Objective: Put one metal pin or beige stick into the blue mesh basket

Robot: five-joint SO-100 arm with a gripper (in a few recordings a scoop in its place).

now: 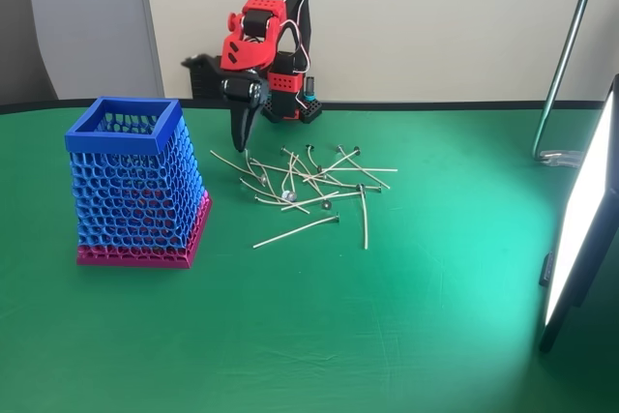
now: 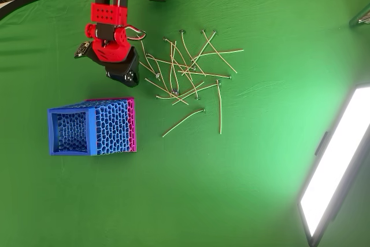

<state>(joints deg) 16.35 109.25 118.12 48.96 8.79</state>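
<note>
green cloth table (image 2: 243, 189) | tall blue honeycomb-mesh basket (image 2: 92, 126) with pink base, at 7 o'clock of the pincer | red-black gripper (image 1: 243, 142) tip down, fingers seemingly pressed together, empty | thin beige sticks (image 2: 184, 122), pile at its 3 o'clock, nearest lying 10-to-4 overhead

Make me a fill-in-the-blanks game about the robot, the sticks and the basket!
1. The mesh basket has a blue rim and a ____ base band.
2. The sticks lie in a pile on a ____ table cloth.
3. In the fixed view, the basket stands to the ____ of the pile.
4. The robot's hand points down beside the pile, on its ____ side in the fixed view.

Missing words: pink; green; left; left
</note>
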